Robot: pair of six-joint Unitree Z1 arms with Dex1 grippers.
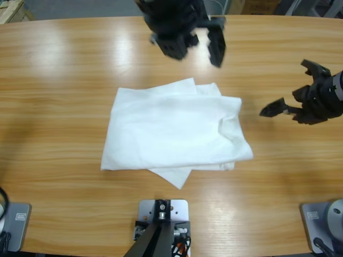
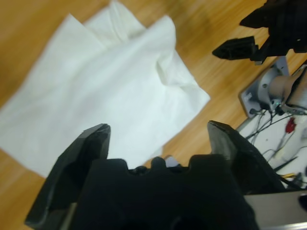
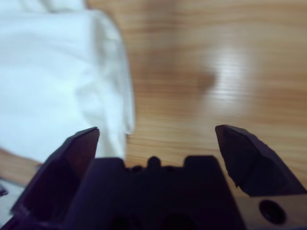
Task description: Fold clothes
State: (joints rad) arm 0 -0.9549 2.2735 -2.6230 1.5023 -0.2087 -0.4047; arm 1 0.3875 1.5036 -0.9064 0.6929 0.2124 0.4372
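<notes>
Wooden table (image 1: 64, 80) bears folded white shirt (image 1: 171, 128), long axis left-right.

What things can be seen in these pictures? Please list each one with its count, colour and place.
shirt: one, white, folded into a rough rectangle, lying in the middle of the table, touched by neither gripper.
table: one, light brown wood, under everything.
cables and small parts: several, mixed colours, by a grey plate at the table's edge in the left wrist view.
left gripper: one, black, above the table's far side beyond the shirt, jaws open, holding nothing.
right gripper: one, black, coming in from the side edge next to the shirt, jaws open, holding nothing.
</notes>
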